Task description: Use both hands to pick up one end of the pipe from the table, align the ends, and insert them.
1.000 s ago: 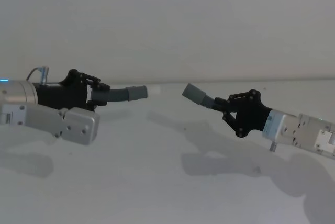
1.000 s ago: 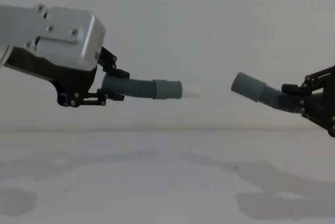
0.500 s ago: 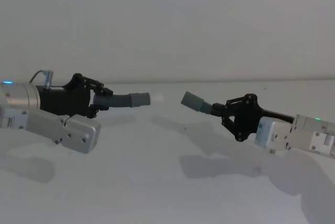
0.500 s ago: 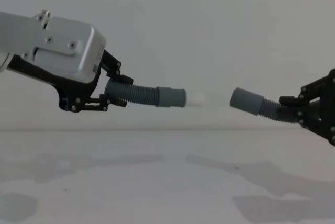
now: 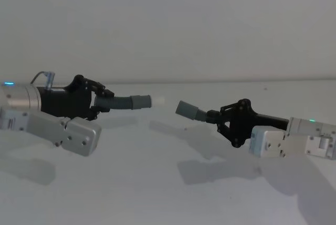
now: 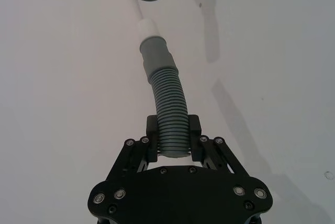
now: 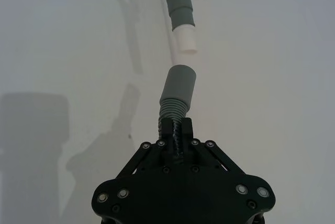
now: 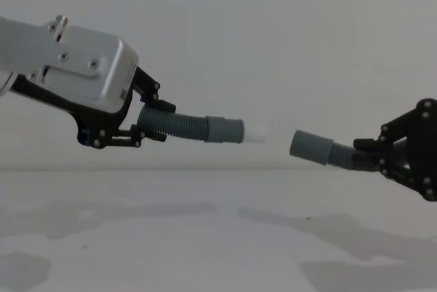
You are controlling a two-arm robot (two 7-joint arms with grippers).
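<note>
Each hand holds a piece of grey ribbed pipe in the air above the white table (image 5: 157, 183). My left gripper (image 5: 100, 101) (image 8: 151, 120) (image 6: 172, 143) is shut on one ribbed hose (image 6: 168, 96); its cuff (image 8: 225, 129) ends in a whitish tip (image 8: 254, 134) pointing right. Shut on the other hose just behind its cuff (image 8: 311, 147) (image 5: 186, 110) is my right gripper (image 5: 223, 121) (image 8: 384, 155) (image 7: 175, 130). The two ends face each other across a small gap, apart, the right cuff slightly lower. In the right wrist view the whitish tip (image 7: 186, 38) sits just beyond the plain cuff (image 7: 178, 88).
A plain pale wall stands behind the table's far edge (image 5: 210, 82). Arm shadows fall on the table (image 5: 215, 170) under both grippers.
My right gripper has moved left and dropped a little, bringing its cuff closer to the whitish tip. The left gripper has moved slightly down and toward the right one.
</note>
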